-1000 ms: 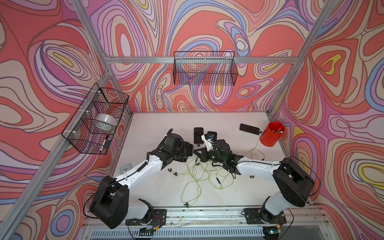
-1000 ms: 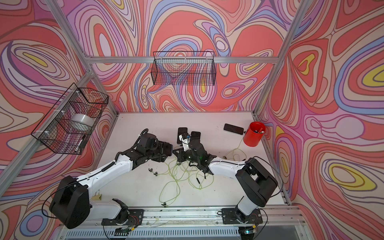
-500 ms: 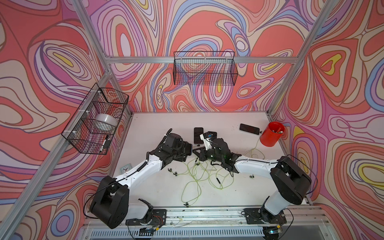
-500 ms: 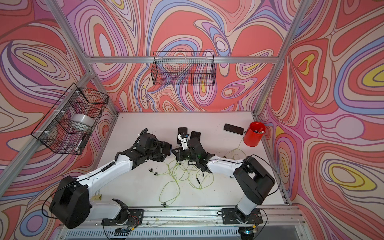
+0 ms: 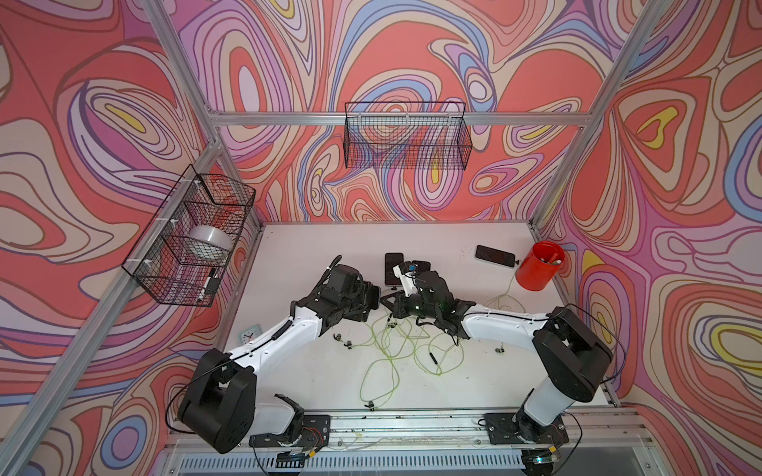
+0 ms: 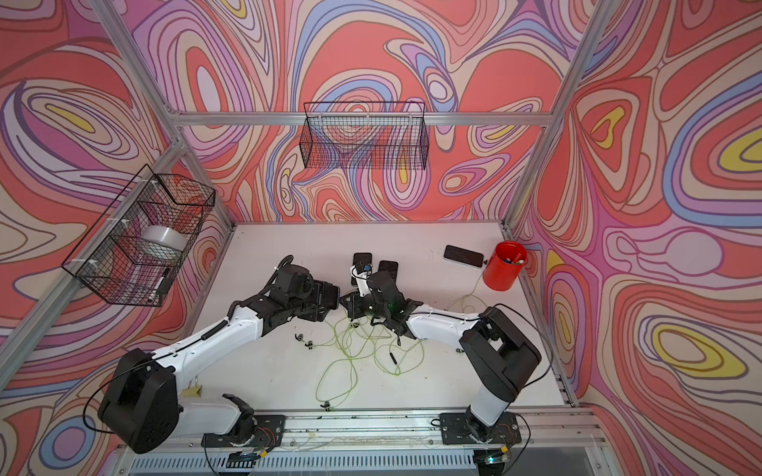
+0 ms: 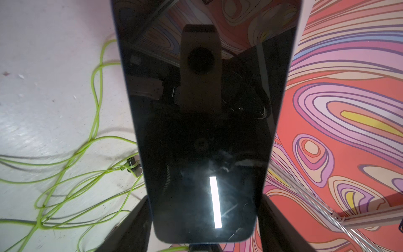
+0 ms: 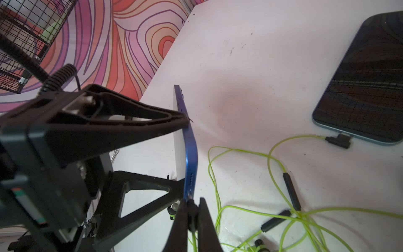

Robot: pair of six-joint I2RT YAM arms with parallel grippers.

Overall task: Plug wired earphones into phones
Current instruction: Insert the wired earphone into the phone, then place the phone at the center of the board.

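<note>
R claw (image 8: 192, 204) is closed tight on a small dark plug (image 8: 192, 215). The plug tip sits right at the bottom edge of the held phone (image 8: 189, 148), by the speaker holes; can't tell if it's in the port yet. L claw (image 7: 205, 196) clamps that phone across its width, pads on the two long edges, w/ the phone lifted off the surface (image 5: 313, 371) and seen edge-on from the R wrist. Handling, as I judge it: the phone is stiff, w/ a glassy front and a slick blue rim, so the edge grip is ok but could slip or twist under a hard push. Any push should go straight along the phone's length. The plug is tiny and rigid, best held by its body as it is now. The yellow-green cable (image 8: 214, 174) behind it is light and floppy, so it gives no help pushing and may drag. Outward, the rest of the earphones lie in a loose tangle (image 5: 396, 350) below and between both arms, w/ an inline remote (image 8: 291, 189) and an earbud (image 7: 133, 165) close by; that's a snag risk. Another phone (image 8: 366, 87) lies flat nearby, w/ a plug at its bottom edge, prob. seated. The far phone (image 5: 495, 255) lies by a red cup (image 5: 538, 270), well apart and not in the way.
</note>
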